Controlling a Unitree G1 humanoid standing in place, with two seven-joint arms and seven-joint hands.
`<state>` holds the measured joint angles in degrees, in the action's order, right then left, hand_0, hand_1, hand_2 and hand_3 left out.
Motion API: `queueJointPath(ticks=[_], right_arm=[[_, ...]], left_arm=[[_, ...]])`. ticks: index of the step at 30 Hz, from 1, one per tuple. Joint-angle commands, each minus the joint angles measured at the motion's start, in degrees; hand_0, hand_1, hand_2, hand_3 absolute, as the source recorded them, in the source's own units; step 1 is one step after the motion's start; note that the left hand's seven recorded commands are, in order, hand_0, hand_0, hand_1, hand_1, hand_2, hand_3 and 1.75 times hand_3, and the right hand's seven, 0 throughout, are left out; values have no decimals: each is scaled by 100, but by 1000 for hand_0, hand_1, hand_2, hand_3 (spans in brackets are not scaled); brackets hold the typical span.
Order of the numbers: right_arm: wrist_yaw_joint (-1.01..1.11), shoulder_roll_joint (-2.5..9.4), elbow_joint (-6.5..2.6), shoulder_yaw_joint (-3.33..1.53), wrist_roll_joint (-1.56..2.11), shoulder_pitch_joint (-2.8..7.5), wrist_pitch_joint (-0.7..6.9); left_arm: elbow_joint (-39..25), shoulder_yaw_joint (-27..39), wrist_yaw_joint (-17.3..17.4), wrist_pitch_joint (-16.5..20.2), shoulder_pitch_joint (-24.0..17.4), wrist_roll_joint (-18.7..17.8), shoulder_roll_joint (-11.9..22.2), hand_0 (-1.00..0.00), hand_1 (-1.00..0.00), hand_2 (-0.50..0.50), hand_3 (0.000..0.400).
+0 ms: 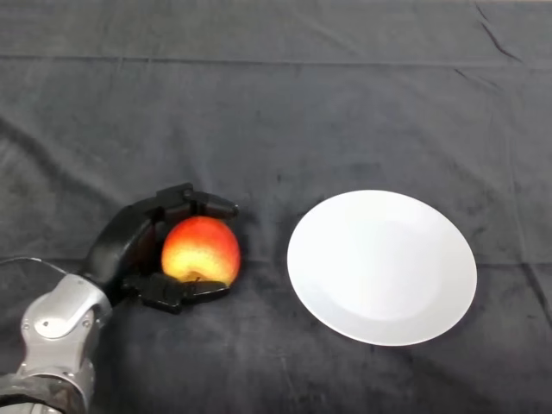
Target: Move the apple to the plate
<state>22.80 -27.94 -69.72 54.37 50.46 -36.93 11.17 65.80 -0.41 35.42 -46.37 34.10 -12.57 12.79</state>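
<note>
A red and yellow apple (202, 250) sits on the dark cloth, left of a white plate (382, 266). My left hand (129, 246) is curled round the apple: fingers wrap over its far side and the thumb lies along its near side. The apple is a short gap left of the plate's rim. The plate has nothing on it.
The dark cloth (285, 121) covers the whole table, with creases along the far side. My silver-grey forearm (59, 332) comes in from the lower left corner.
</note>
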Motion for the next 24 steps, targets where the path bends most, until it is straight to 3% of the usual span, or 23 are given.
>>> queueJointPath(ticks=[1,10,24], right_arm=[[-3,-98,30,15,104,-81,-43],[1,-103,20,17,105,-84,-43],[6,-108,8,20,106,-88,-45]], left_arm=[[-228,-196,79,-181,396,-124,-48,-1000,-1000,0,400],[-117,-686,-108,-386,730,-149,-326,-1000,-1000,0,400],[-40,-1884,-592,-310,1082,-80,-535,-1000,-1000,0,400]])
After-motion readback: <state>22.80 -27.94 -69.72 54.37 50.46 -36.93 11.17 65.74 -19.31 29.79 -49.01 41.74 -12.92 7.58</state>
